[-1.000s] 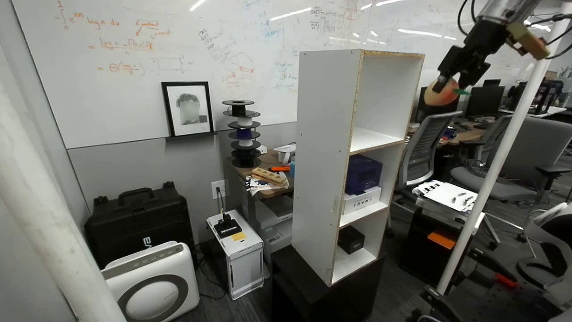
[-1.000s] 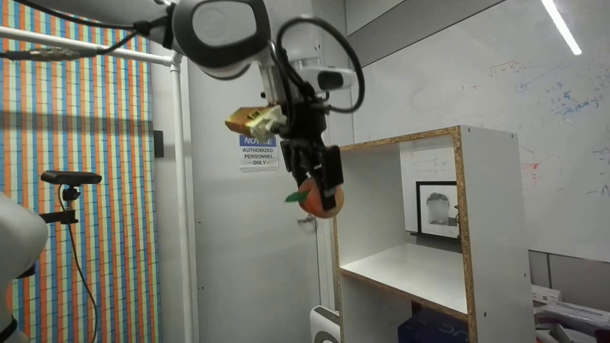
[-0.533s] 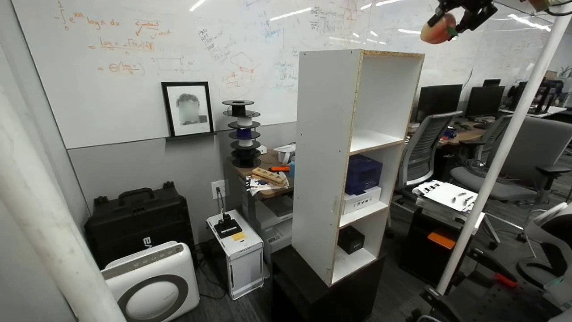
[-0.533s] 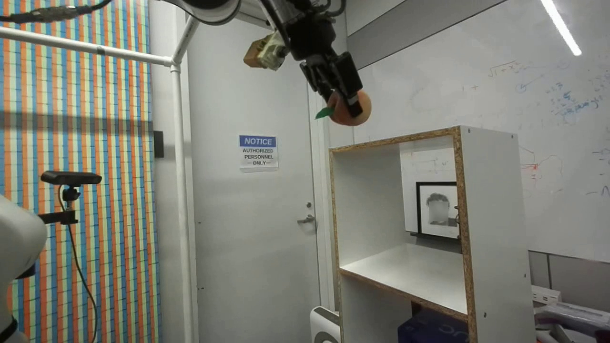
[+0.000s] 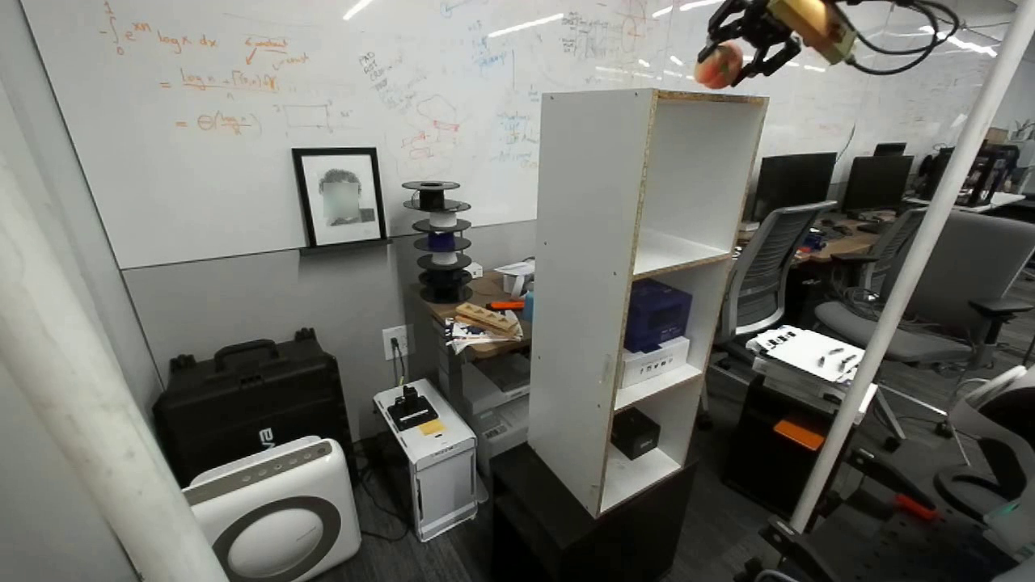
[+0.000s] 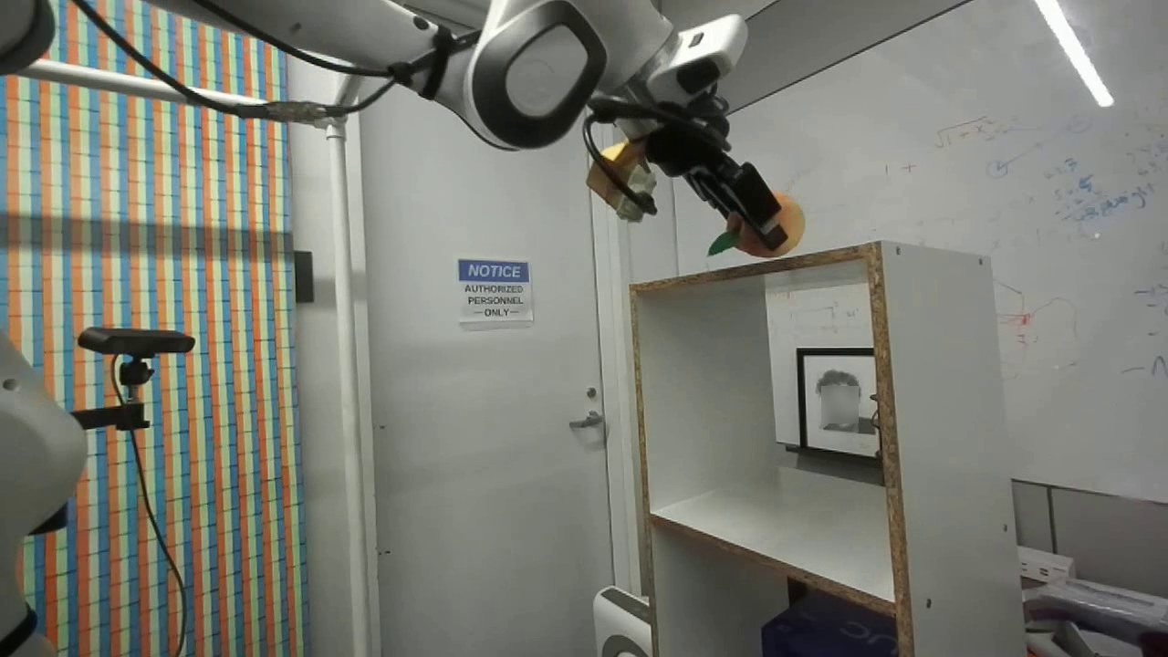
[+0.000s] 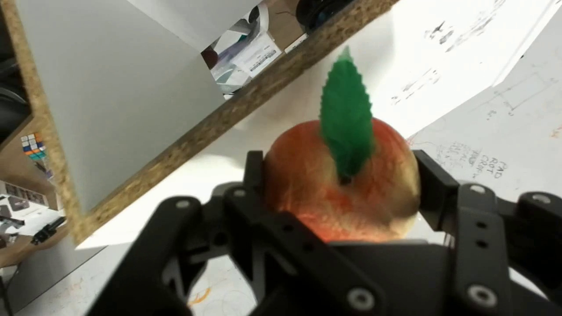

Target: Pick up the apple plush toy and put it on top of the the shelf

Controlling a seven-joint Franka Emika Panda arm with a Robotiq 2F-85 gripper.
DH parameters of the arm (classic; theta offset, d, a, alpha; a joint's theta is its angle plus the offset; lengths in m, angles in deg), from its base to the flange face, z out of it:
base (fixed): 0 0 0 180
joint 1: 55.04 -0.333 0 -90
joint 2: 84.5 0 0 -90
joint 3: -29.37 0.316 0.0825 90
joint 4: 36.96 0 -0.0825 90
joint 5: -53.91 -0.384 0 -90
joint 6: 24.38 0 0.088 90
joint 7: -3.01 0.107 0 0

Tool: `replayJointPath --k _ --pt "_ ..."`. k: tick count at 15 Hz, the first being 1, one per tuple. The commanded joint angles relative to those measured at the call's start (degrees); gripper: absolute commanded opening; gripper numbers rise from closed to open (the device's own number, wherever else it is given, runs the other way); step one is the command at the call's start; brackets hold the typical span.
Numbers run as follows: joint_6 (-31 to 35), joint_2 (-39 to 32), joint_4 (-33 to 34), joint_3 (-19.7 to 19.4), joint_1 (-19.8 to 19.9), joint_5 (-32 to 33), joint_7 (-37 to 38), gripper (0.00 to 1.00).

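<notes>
Wrist view: one apple [image 7: 338, 202], one end effector [image 7: 341, 181]

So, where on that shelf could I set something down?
In the shelf, the top compartment has bare floor between its side walls; the bottom one, bare board in front of the black box. The middle is crowded: blue box on white box. Near the top, the gripper holds the apple.

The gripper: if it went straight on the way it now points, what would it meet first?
Probably the shelf's flat top, seen behind the apple plush toy in the wrist view; the toy, held in the gripper, would likely touch first. How much gap remains is unclear.
</notes>
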Motion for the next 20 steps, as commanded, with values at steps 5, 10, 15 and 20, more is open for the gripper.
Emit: replayJointPath --k 5,10,15,20 --pt "-5.05 -11.66 13.40 3.93 2.31 7.36 13.99 1.00" --pt "-17.71 -9.27 15.80 2.88 1.67 4.74 11.59 1.00" --pt "-41.04 -2.23 15.29 0.63 1.47 0.33 5.06 1.00" --pt "-65.43 5.29 13.47 -1.48 3.73 5.12 0.95 1.00"
